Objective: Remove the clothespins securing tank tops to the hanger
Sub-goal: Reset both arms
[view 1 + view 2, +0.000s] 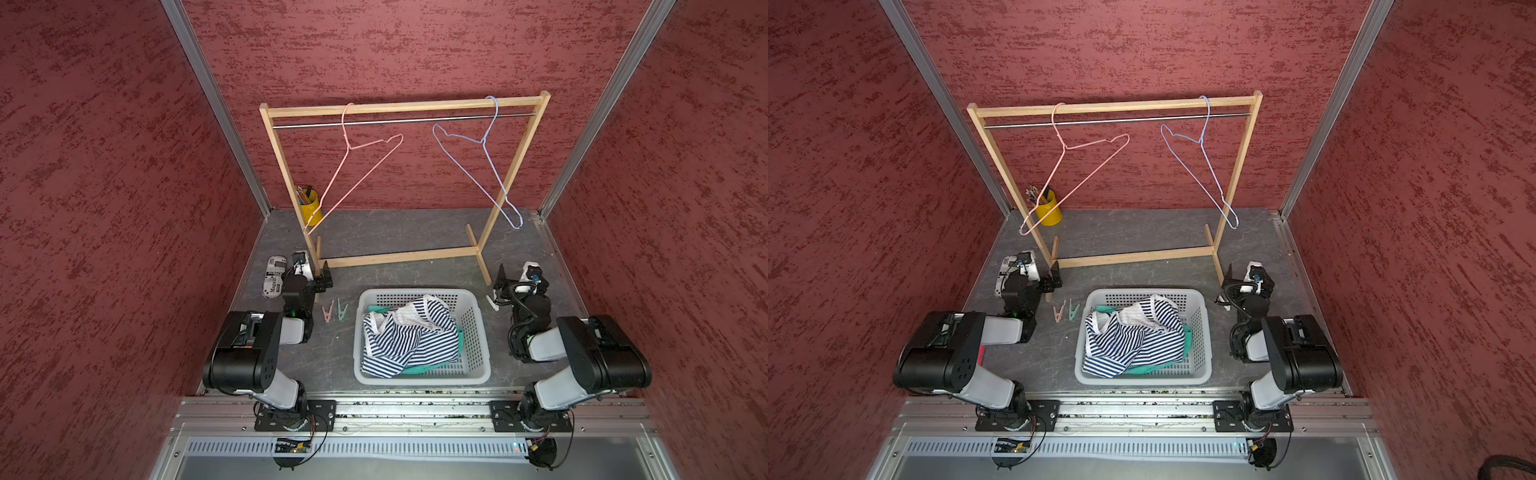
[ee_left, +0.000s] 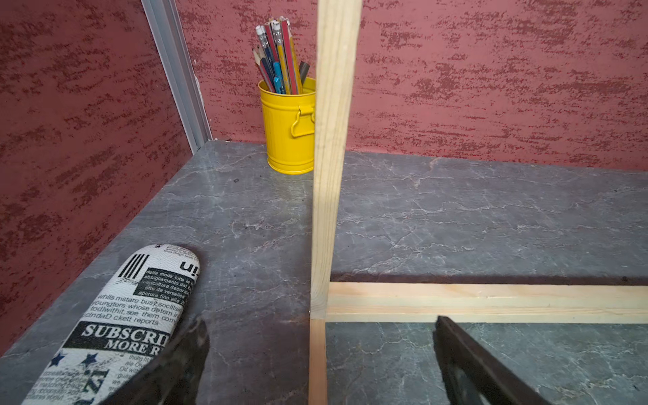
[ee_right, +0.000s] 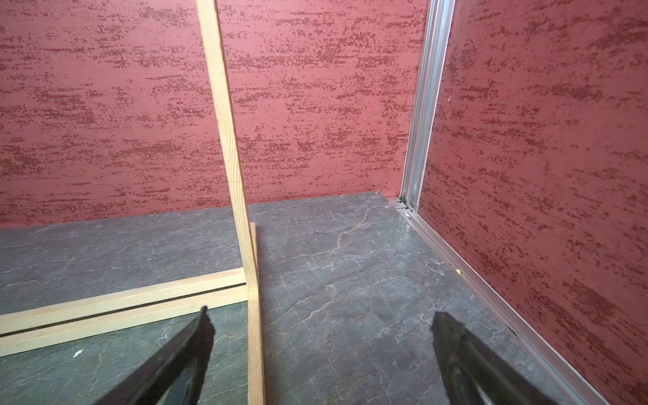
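One pink clothespin (image 1: 327, 312) and one mint clothespin (image 1: 342, 309) lie on the surface (image 1: 395, 232) just below the left jaws, centre-left of frame, a white clothespin (image 1: 493, 302) just beside the right jaws; both jaws stand apart, empty, tank tops (image 1: 409, 336) heaped in the basket (image 1: 419, 376).

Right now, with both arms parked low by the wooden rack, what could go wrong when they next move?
1. The open left gripper and open right gripper each straddle a foot of the pale wooden clothes rack; a sideways swing could probably shove or tip it.
2. The small white plastic clothespin lies right beside the right gripper and could get swept away.
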You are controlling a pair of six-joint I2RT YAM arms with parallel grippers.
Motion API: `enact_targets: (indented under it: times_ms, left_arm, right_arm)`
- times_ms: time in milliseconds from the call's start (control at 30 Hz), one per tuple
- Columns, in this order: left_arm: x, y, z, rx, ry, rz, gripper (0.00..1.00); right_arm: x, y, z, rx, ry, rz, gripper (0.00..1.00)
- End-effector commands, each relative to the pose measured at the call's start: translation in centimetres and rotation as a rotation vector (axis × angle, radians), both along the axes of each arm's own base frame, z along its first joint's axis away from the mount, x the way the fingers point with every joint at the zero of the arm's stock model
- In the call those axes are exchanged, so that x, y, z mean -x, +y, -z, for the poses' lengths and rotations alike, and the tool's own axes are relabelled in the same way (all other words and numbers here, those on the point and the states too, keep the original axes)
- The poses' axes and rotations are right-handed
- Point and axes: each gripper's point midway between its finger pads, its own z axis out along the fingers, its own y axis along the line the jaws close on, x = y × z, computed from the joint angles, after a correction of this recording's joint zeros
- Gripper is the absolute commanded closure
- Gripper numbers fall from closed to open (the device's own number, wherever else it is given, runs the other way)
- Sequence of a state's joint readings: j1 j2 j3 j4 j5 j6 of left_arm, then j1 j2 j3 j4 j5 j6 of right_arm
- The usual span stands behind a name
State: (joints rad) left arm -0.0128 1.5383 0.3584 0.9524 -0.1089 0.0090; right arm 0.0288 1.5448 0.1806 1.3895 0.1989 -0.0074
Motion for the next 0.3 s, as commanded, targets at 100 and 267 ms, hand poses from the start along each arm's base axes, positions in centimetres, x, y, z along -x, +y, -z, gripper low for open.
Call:
enact_targets:
  times_ms: [100,267]
  left_arm:
    - [-0.04,-0.22,0.28,0.000,0.018,0.020,0.00]
    - [-0.01,-0.19,0.26,0.002,0.014,0.018,0.00]
  right_arm:
    - [-0.31,0.52,-0.13,0.007,0.001,-0.040,0.01]
    - [-0.13,-0.05,-0.33,-0.002,-0.009,-0.014,0.01]
